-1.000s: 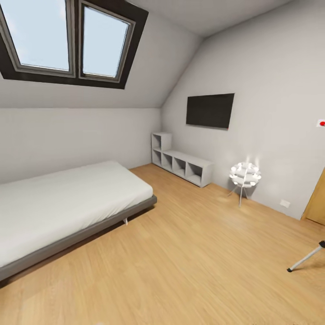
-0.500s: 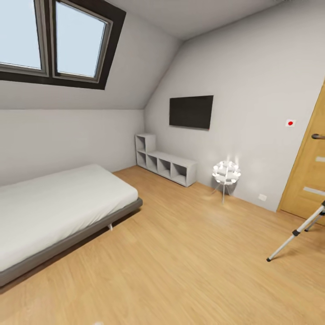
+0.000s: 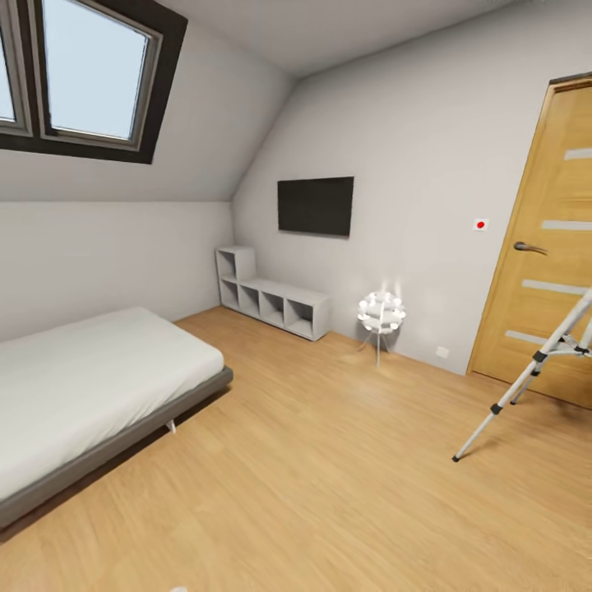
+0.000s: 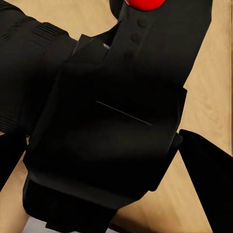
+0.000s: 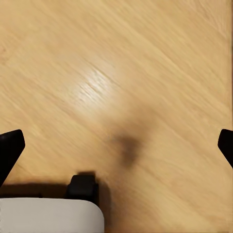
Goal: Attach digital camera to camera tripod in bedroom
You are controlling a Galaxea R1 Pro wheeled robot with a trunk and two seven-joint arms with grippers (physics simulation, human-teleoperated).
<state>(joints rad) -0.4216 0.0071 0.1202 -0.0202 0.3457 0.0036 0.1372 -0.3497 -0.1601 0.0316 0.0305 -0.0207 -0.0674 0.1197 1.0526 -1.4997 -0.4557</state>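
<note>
The light wood plank floor [image 3: 329, 477] runs under grey-white walls [image 3: 427, 148] and a honey-coloured wooden door [image 3: 551, 238] with pale horizontal stripes. The silver-legged camera tripod [image 3: 526, 374] has black joints. The small black digital camera [image 4: 102, 141] carries a round red button.

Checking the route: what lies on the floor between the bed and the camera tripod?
Head view: only bare wood floor lies between the bed and camera tripod.

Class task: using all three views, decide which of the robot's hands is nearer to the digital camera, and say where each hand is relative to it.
Left. The left hand is closed on the digital camera, which sits between its fingers. The right hand is open over bare wood floor, with nothing between its fingers.
</note>
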